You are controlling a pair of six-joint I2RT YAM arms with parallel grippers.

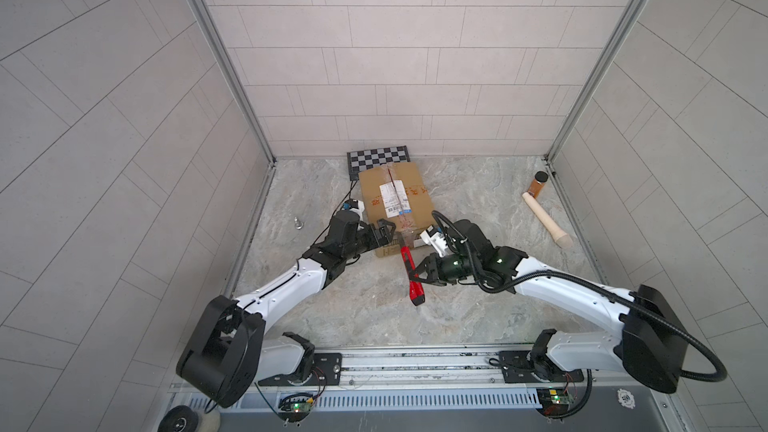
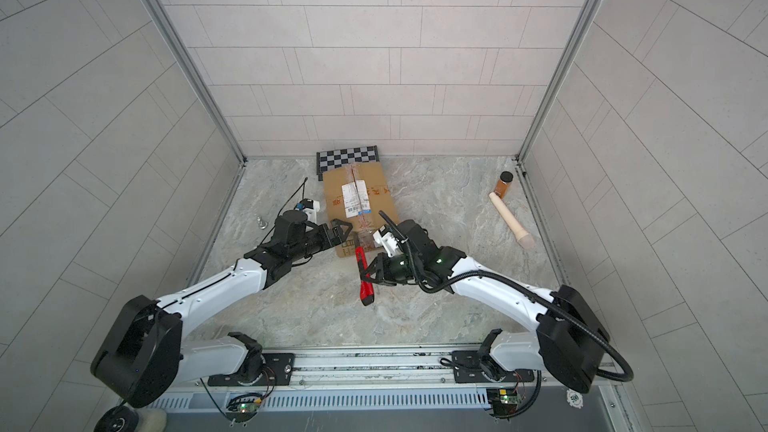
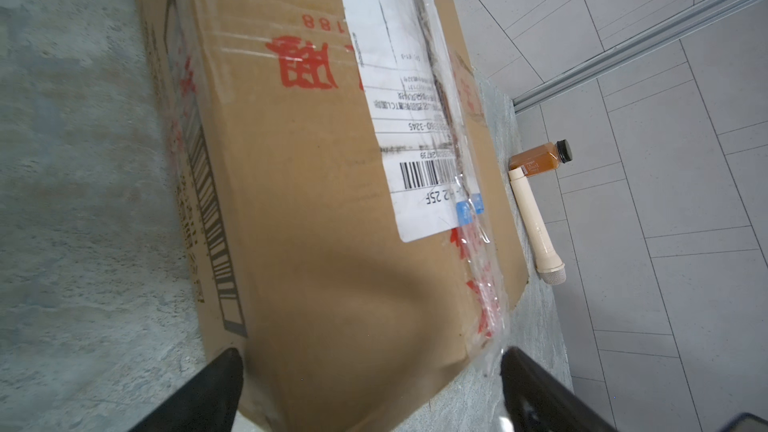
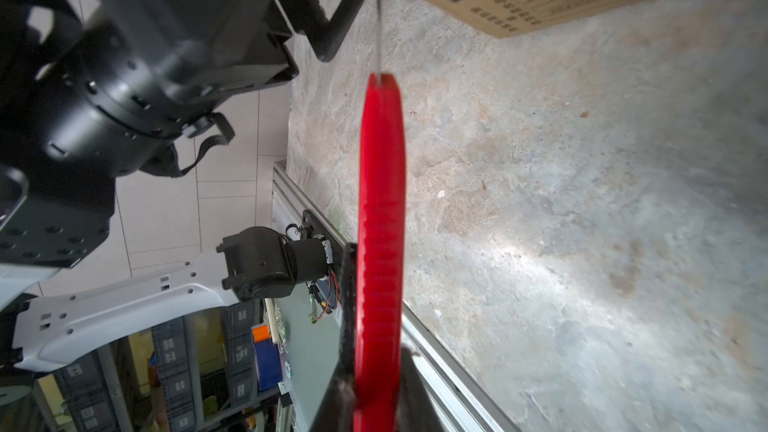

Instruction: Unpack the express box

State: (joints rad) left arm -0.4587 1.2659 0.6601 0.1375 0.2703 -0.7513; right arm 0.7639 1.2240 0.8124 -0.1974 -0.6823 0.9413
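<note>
**Braced for the cut**

The left gripper (image 1: 384,233) stood spread wide, straddling the near left corner of the box (image 1: 395,197), likely to steady it. The box sat toward the back edge of the tabletop (image 1: 478,284), midway across. The right gripper (image 1: 417,275) pinched a red knife (image 1: 409,272), its tip at the box's near edge, apparently to slit the tape (image 3: 482,297).

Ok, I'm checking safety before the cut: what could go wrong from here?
1. The right pincer holds the red knife with its blade at the express box's near edge, close beside the left pincer's finger; a slip may strike it.
2. The left pincer stands open astride the box's corner, not clamped, so the box may slide under the blade's push.
</note>
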